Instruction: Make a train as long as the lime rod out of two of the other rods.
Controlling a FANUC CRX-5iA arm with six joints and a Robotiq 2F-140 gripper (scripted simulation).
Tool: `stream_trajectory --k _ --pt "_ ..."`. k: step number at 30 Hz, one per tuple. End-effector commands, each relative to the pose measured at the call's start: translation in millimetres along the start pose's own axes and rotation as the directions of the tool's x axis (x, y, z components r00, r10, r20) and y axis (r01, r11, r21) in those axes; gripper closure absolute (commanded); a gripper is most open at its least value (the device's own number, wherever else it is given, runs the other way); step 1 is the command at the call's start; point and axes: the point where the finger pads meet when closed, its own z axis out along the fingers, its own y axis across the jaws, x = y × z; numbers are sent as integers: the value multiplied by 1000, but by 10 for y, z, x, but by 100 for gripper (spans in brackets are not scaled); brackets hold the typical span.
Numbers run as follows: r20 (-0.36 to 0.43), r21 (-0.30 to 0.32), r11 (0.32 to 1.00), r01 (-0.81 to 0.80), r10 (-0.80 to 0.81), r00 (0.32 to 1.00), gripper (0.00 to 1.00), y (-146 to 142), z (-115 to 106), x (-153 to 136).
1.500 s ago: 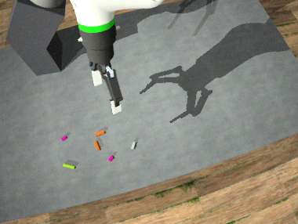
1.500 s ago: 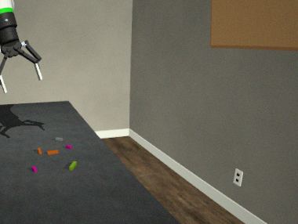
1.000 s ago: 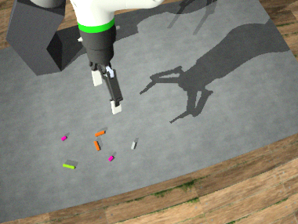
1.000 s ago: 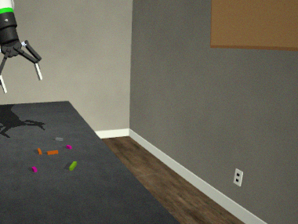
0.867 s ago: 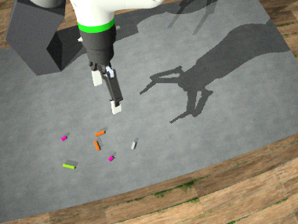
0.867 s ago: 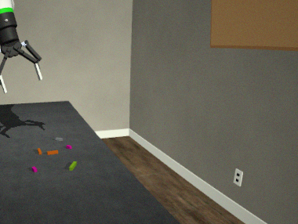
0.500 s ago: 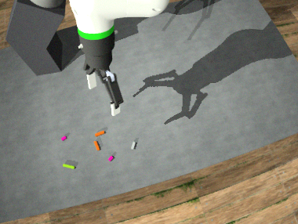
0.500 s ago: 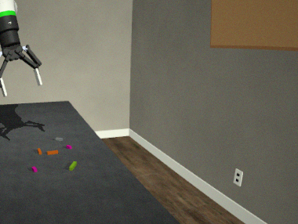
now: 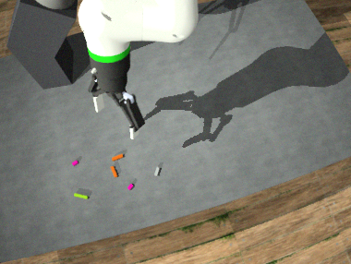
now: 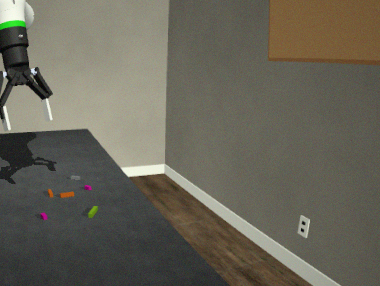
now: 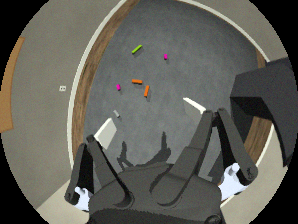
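The lime rod (image 9: 81,196) (image 10: 93,211) (image 11: 137,48) lies flat on the grey mat (image 9: 259,152), at the near left of the group. Two orange rods lie close together, one (image 9: 114,172) (image 10: 67,194) (image 11: 136,82) just beside the other (image 9: 117,157) (image 10: 50,193) (image 11: 147,91), at an angle to it. One magenta rod (image 9: 75,162) (image 10: 44,216) (image 11: 165,56) lies to the left and another (image 9: 130,186) (image 10: 88,188) (image 11: 119,87) towards the front. A grey rod (image 9: 157,171) (image 10: 75,177) (image 11: 117,113) lies to the right. My gripper (image 9: 114,120) (image 10: 27,117) (image 11: 147,115) is open and empty, high above the rods.
The arm's dark base block (image 9: 32,42) stands at the back left of the mat. Wooden floor (image 9: 259,231) borders the mat at the front and right. A wall (image 10: 260,130) stands beyond the floor.
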Motion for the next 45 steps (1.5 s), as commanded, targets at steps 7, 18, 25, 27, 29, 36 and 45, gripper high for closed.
stream_trajectory --k 7,18,25,27,29,36,45 --pt "61 -25 980 200 -198 978 0 135 269 96" --pt "115 -24 926 376 -371 921 0 259 522 178" --pt "149 -5 875 483 -477 866 0 338 691 231" --pt "149 -5 875 483 -477 866 0 338 691 231" --pt "164 8 847 532 -526 835 0 376 773 257" --pt "185 42 787 615 -611 769 0 445 927 306" --pt "200 110 674 730 -735 648 0 556 1175 385"
